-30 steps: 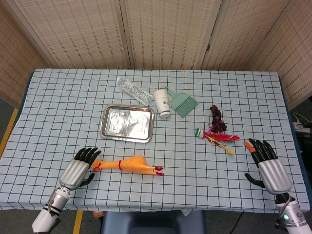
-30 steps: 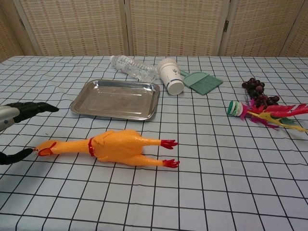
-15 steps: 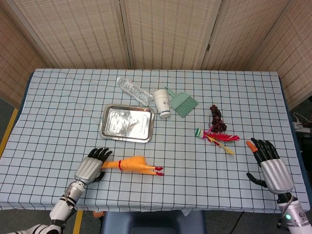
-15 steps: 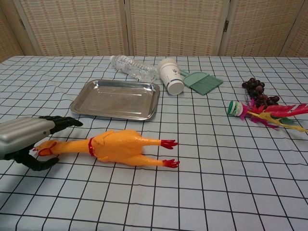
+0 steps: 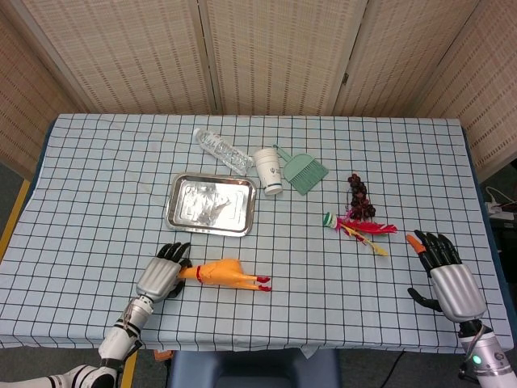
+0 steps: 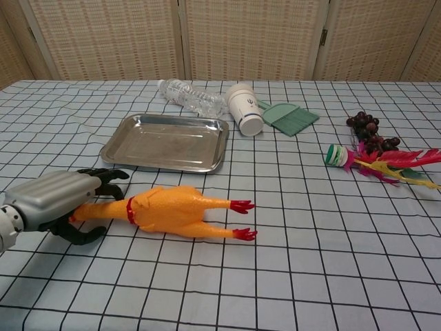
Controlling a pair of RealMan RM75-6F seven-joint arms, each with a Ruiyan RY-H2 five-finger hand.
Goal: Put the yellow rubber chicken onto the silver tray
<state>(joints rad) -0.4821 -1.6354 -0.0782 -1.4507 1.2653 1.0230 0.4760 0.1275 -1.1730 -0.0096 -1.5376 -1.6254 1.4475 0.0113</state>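
Note:
The yellow rubber chicken [image 5: 227,274] [image 6: 172,210] lies on its side near the table's front edge, red feet pointing right. My left hand [image 5: 161,273] [image 6: 55,200] is over its head and neck, fingers above and thumb below, and the head is hidden behind the hand. The fingers look apart, not clamped on the neck. The silver tray [image 5: 174,212] [image 6: 165,165] sits empty just beyond the chicken. My right hand [image 5: 443,271] rests far right near the table edge, fingers spread and holding nothing; it is out of the chest view.
Behind the tray lie a clear plastic bottle [image 5: 222,149] [image 6: 189,98], a white cup [image 5: 269,170] [image 6: 246,108] on its side and a green dustpan brush [image 5: 304,174] [image 6: 289,117]. Dark grapes [image 5: 358,196] [image 6: 372,131] and a feathered shuttlecock [image 5: 359,226] [image 6: 379,162] lie to the right.
My left hand has moved right and down to the table until it covers the chicken's head and neck. The chicken and my right hand have stayed put.

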